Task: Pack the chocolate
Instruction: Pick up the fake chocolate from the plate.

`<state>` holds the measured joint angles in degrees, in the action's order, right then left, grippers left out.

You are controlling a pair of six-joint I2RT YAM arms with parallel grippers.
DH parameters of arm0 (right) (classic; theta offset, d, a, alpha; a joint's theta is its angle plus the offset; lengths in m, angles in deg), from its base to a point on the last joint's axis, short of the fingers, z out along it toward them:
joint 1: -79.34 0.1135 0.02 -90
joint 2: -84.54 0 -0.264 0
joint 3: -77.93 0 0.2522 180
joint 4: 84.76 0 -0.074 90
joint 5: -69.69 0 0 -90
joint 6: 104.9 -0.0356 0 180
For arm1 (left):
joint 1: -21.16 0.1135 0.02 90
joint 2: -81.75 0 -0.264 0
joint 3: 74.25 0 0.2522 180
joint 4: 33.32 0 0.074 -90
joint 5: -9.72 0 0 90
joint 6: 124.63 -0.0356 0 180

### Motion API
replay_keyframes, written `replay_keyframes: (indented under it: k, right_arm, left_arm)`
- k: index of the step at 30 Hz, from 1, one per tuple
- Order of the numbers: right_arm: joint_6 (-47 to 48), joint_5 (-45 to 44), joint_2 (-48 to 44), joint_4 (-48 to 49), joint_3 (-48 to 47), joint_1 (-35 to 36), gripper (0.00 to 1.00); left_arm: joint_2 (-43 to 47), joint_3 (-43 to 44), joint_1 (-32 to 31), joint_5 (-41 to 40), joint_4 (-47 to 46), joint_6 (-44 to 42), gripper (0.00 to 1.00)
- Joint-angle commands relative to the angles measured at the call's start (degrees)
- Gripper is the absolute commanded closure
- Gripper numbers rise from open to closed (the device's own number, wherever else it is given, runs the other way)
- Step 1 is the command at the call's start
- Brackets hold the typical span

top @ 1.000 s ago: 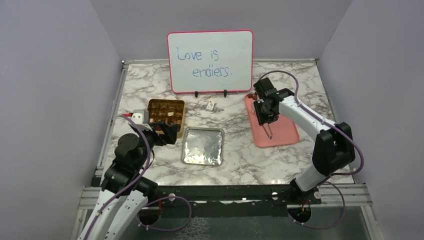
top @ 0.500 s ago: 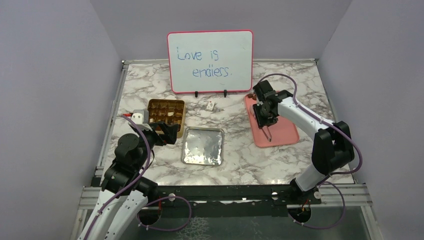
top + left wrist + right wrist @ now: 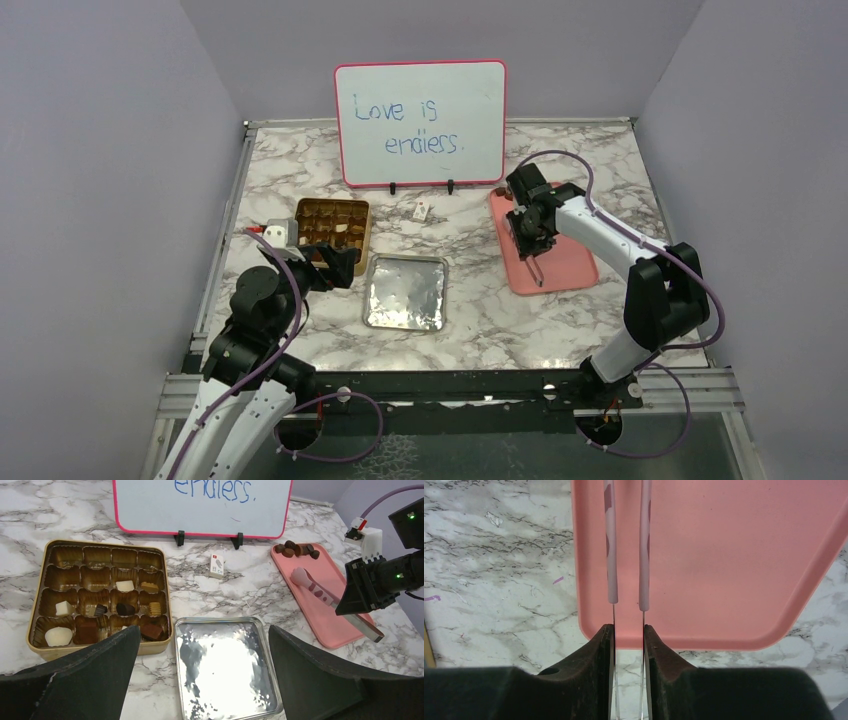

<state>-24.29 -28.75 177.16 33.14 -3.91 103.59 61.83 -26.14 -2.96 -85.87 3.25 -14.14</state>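
Note:
Several chocolate pieces (image 3: 125, 609), dark, brown and cream-white, sit in cells of the gold tin (image 3: 103, 596), which also shows in the top view (image 3: 332, 224). More dark pieces (image 3: 299, 549) lie at the far end of the pink tray (image 3: 336, 611). My right gripper (image 3: 530, 232) is over the pink tray (image 3: 560, 262) and is shut on pink-and-white tongs (image 3: 611, 555); its fingers (image 3: 603, 645) squeeze the two metal arms. The tongs (image 3: 320, 591) are empty. My left gripper (image 3: 205, 635) is open and empty high up near the front-right corner of the gold tin.
A whiteboard (image 3: 420, 122) stands at the back. A small white card (image 3: 216, 566) lies in front of it. The silver lid (image 3: 405, 292) lies between the gold tin and the pink tray. Walls close in the table on three sides.
My right gripper has shifted slightly over the pink tray with the tongs still in it. The left arm has not moved.

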Motion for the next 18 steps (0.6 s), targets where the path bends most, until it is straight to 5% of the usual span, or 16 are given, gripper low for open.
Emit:
replay_keyframes:
  k: [1,18]
  right_arm:
    - [-0.52,1.04,-1.54,1.39,-0.66,-0.08,0.77]
    - [-2.64,7.61,-7.62,4.68,-4.31,3.33,0.79]
  left_arm:
    - [0.52,-0.16,-0.07,-0.61,-1.21,-0.44,0.01]
    - [2.75,0.28,-0.05,-2.76,-1.19,-0.20,0.01]
